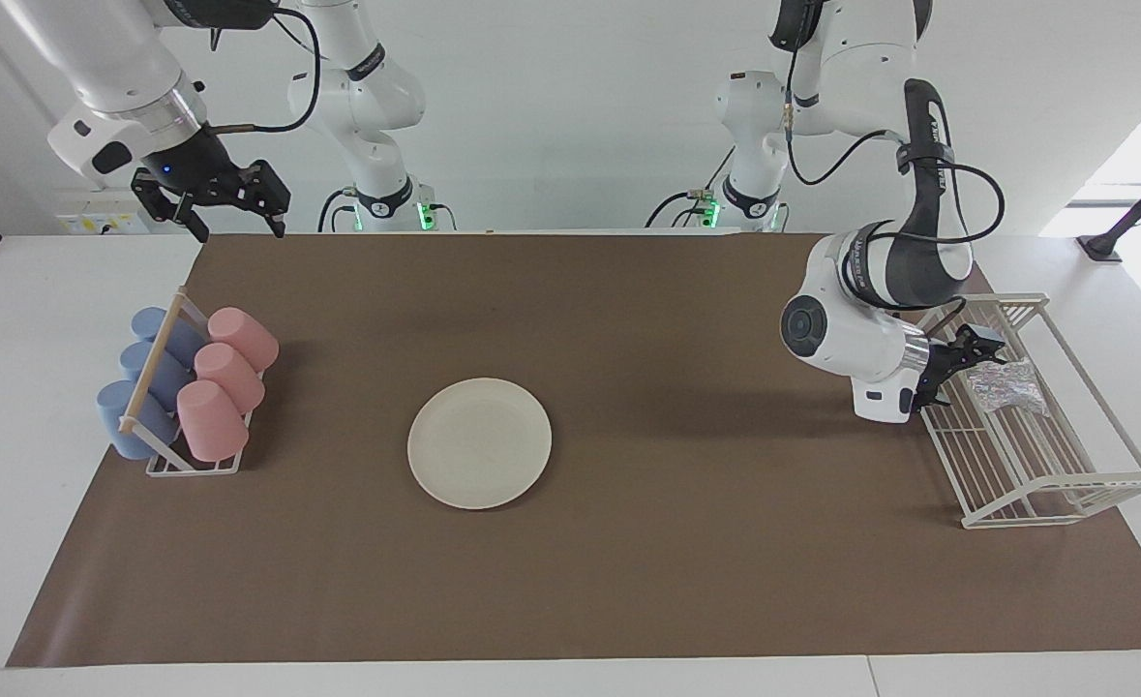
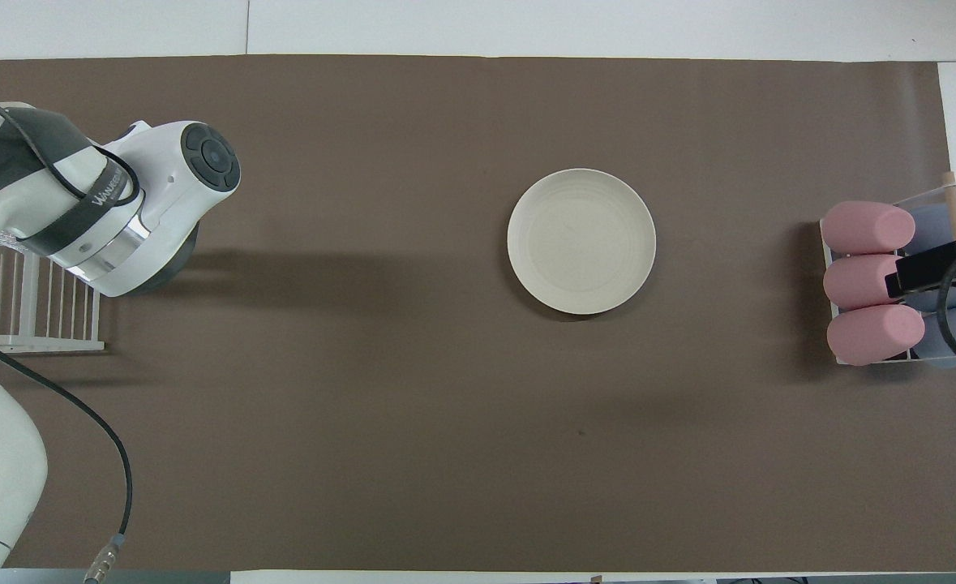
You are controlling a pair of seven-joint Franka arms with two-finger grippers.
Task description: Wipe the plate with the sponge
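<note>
The cream-white plate lies bare on the brown mat near the middle of the table. The silver-grey glittery sponge lies inside the white wire rack at the left arm's end. My left gripper hangs open at the rack's edge just beside the sponge, with nothing between its fingers. In the overhead view the left arm's wrist covers that gripper and the sponge. My right gripper waits open, raised over the rack of cups.
A small rack of pink and blue cups lying on their sides stands at the right arm's end. The wire rack sits at the mat's edge. The brown mat covers most of the table.
</note>
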